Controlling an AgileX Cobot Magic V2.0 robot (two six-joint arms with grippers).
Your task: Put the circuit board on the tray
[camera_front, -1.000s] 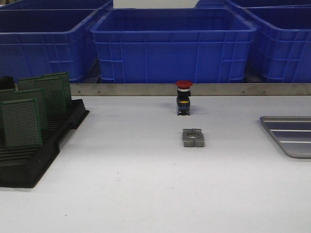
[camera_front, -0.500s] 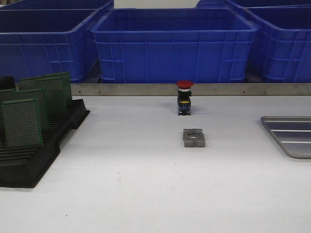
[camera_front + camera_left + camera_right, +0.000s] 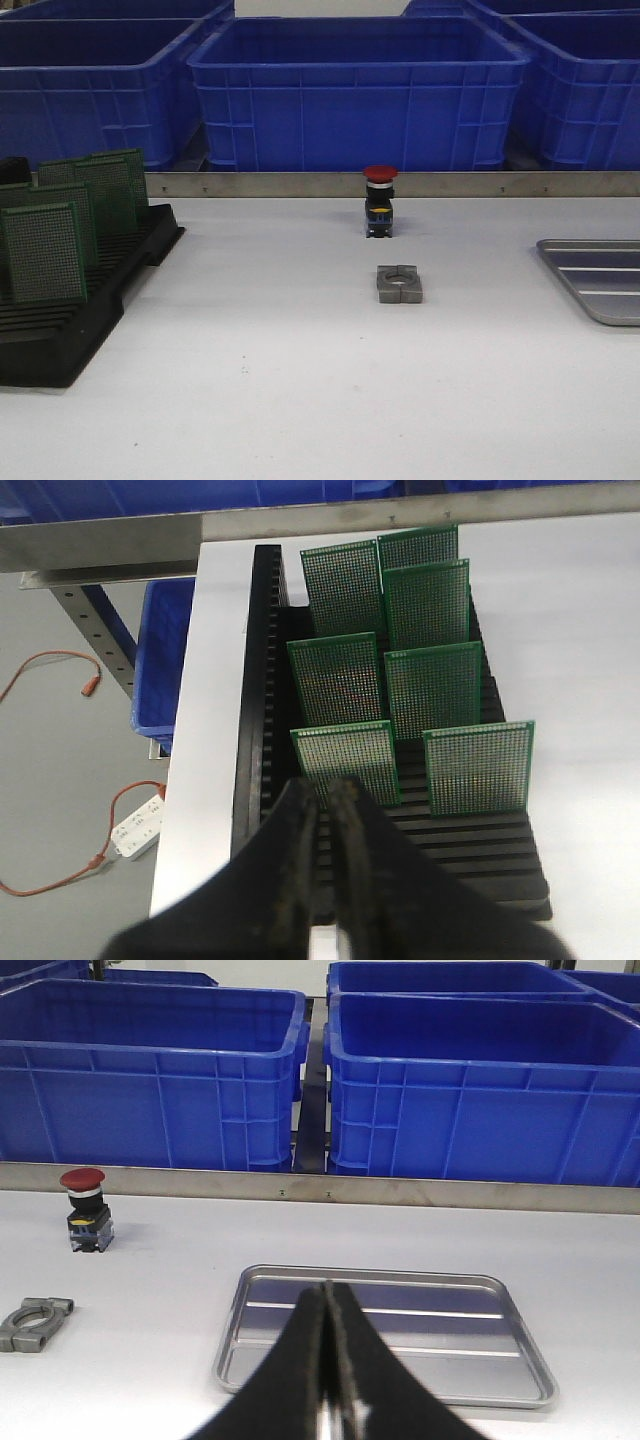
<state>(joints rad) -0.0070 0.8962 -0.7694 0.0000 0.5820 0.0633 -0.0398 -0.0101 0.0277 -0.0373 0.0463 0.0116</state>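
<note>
Several green circuit boards [image 3: 42,252] stand upright in a black slotted rack [image 3: 60,345] at the table's left. In the left wrist view the boards [image 3: 347,760] stand in two rows in the rack [image 3: 470,860]. My left gripper [image 3: 326,790] hovers above the rack's near end, just short of the nearest left board, its fingers nearly together and empty. The silvery ribbed tray [image 3: 600,280] lies empty at the table's right edge. My right gripper [image 3: 327,1295] is shut and empty, short of the near side of the tray [image 3: 450,1335]. Neither gripper shows in the front view.
A red-capped push button [image 3: 379,200] and a grey metal clamp [image 3: 399,284] sit mid-table; both also show in the right wrist view, button [image 3: 84,1208] and clamp [image 3: 35,1322]. Big blue crates [image 3: 355,90] stand behind a metal rail [image 3: 400,184]. The table's left edge runs beside the rack.
</note>
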